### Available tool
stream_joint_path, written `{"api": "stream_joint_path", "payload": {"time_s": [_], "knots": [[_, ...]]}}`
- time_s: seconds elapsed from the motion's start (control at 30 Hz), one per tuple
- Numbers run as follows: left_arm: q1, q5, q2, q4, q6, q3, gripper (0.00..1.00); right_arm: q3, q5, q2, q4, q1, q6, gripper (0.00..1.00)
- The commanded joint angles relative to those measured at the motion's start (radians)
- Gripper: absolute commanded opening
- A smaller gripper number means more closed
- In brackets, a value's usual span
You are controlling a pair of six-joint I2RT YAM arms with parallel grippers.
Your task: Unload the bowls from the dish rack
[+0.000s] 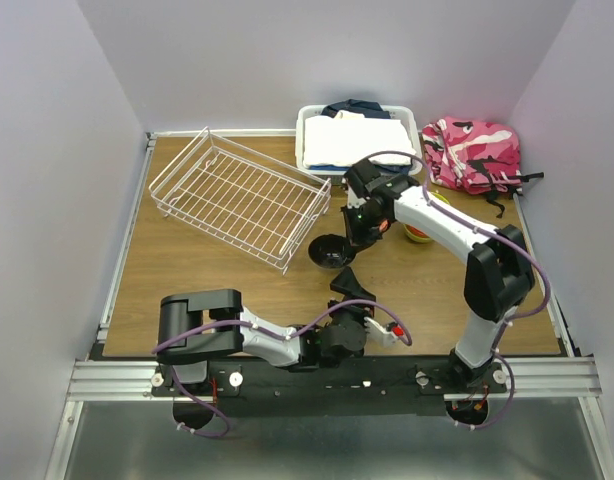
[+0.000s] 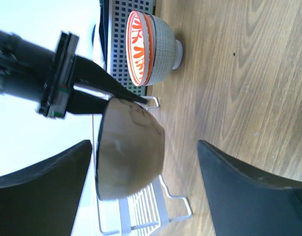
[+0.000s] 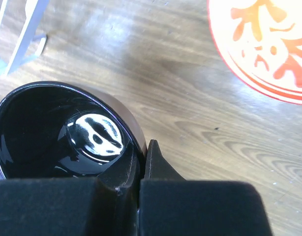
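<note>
Twice went over claws. Found right claw (image 3: 139,164) clamped tight on rim of taupe bowl (image 2: 131,147), glossy black inside, just beside near right corner of dish rack (image 1: 237,195). Found left claw (image 1: 347,285) spread wide, gripping nothing, on near side of that bowl. Spotted red-patterned bowl (image 3: 259,44) farther right on table (image 3: 190,98).

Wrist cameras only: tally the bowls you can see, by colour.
Taupe bowl, dark inside, held by the right pincer: 1
White bowl, red-patterned inside, on the table: 1
Total: 2
</note>
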State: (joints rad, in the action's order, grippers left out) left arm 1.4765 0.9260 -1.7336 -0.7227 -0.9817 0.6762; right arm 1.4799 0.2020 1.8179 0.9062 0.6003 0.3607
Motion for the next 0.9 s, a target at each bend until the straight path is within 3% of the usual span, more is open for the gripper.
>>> {"api": "stream_joint_path", "payload": {"time_s": [0.0,0.47,0.87], "knots": [[0.018,0.024,0.034,-0.057,0.095,0.011,0.99,-0.065,-0.090,-0.083,-0.116,-0.016,0.023,0.01],[0.034,-0.090,0.134,0.230,0.509,0.074,0.99,-0.449,-0.357,-0.420,-0.311,-0.057,0.119,0.01],[-0.016,-0.220,0.451,0.581,0.932,0.086,0.99,-0.742,-0.516,-0.679,-0.409,-0.120,0.337,0.01]]}}
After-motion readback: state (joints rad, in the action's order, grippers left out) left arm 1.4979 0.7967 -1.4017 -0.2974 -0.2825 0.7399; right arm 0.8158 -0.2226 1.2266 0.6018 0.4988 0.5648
